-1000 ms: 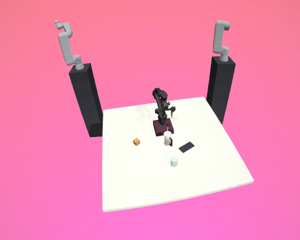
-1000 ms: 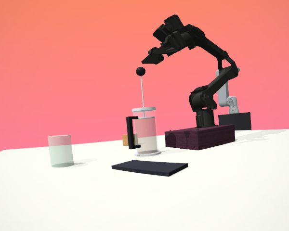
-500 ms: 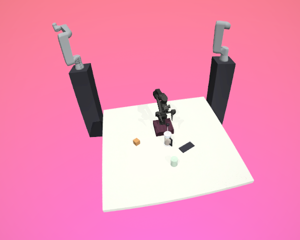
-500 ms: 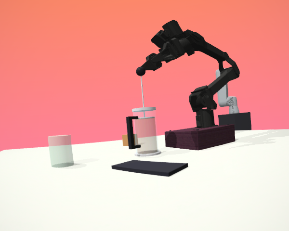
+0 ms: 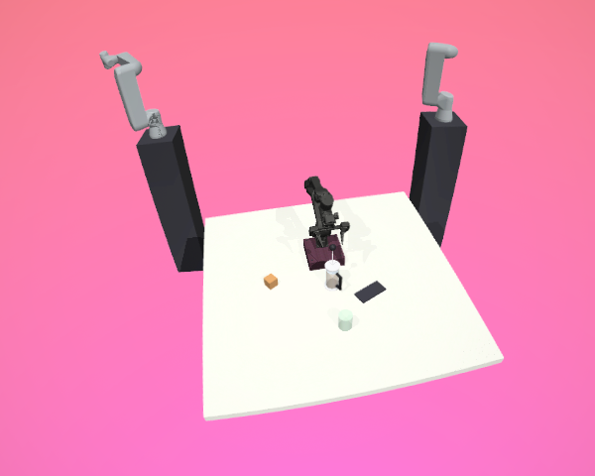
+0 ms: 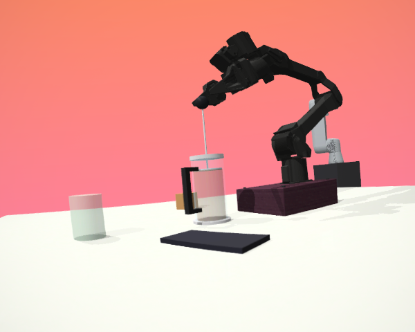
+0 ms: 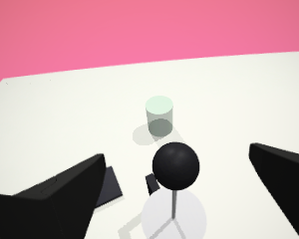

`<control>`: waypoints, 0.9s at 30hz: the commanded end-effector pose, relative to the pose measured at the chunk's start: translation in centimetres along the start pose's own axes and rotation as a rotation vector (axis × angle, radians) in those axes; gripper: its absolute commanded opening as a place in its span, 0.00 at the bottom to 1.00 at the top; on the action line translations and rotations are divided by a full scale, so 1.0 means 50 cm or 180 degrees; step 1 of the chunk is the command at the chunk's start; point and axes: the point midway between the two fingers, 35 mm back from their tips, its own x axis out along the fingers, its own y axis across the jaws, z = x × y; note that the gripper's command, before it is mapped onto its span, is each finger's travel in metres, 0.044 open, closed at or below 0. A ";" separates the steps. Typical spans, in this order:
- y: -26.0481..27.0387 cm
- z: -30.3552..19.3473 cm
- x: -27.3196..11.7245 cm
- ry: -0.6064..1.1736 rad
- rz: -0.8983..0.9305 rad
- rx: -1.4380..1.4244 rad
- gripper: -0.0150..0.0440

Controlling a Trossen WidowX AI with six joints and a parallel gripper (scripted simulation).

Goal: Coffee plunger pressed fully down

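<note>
Left to right in exterior view: pale green cup point(image 6: 86, 216), dark flat slab point(image 6: 214, 240) in front, coffee press point(image 6: 209, 189) upright on white table point(image 6: 308, 279), near the arm's maroon base point(image 6: 287, 196). Plunger knob point(image 6: 201, 102) raised high on its rod. Gripper point(image 7: 175, 191) spread wide, empty, knob between its fingers.

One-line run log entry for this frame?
phase: approach | black parallel-jaw gripper: open, straddling black round plunger knob | glass coffee press: upright, plunger up
</note>
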 end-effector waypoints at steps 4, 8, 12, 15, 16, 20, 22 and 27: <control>0.001 -0.007 0.016 0.0034 0.0014 -0.0017 0.96; 0.001 -0.007 0.016 0.0034 0.0014 -0.0017 0.78; 0.001 -0.007 0.016 0.0034 0.0014 -0.0017 0.60; 0.001 -0.007 0.016 0.0034 0.0014 -0.0017 0.50; 0.001 -0.007 0.016 0.0034 0.0014 -0.0017 0.49; 0.001 -0.007 0.016 0.0034 0.0014 -0.0017 0.47; 0.001 -0.007 0.016 0.0034 0.0014 -0.0017 0.47; 0.001 -0.010 0.018 0.0034 0.0014 -0.0017 0.47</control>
